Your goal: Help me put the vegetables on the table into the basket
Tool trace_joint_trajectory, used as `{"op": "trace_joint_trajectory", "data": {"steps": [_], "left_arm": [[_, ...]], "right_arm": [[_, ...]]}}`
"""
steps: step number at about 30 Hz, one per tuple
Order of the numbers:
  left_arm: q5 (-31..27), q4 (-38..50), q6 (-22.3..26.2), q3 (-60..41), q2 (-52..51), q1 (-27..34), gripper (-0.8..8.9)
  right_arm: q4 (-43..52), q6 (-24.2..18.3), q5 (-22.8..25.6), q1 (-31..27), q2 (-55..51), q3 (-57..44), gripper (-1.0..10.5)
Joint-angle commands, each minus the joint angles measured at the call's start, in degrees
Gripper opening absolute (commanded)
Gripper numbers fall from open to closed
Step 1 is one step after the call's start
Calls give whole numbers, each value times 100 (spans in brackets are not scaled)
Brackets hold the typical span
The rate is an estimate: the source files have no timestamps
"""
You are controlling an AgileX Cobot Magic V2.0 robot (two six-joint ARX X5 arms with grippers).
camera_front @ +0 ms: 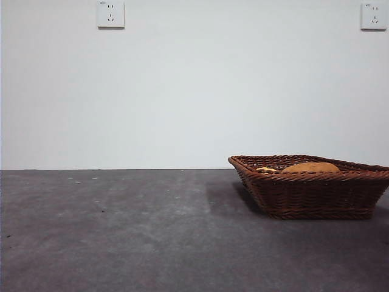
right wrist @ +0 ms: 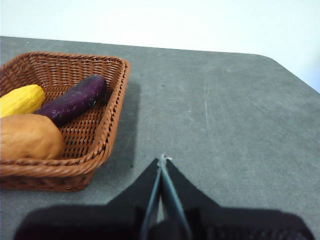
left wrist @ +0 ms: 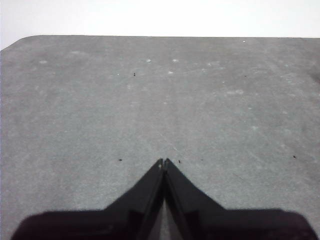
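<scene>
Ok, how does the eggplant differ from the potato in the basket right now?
The eggplant is slim, elongated and dark purple; the potato is rounder, bulkier and tan-brown. The eggplant lies slanted across the middle of the basket, beside the yellow piece, while the potato sits against one wall. In the front view the potato rises above the rim; the eggplant is hidden. Both rest inside the basket, untouched by either gripper.

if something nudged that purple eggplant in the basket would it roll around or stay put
The eggplant would probably stay put: it lies wedged between the yellow vegetable and the basket wall, with the potato close by. Its long rounded shape would likely roll sideways on open table. Its skin looks smooth, so it may be a bit slippery.
</scene>
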Motion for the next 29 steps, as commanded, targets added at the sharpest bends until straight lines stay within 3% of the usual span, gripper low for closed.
{"op": "trace_joint_trajectory", "data": {"steps": [1,29], "left_arm": [[9,33,44,-61,0,17,-1],[7,33,44,-61,0,17,-1]], "right_arm": [[-15,155,0,0,-11,-39,1],[-142,175,7,-2,-11,13,1]]}}
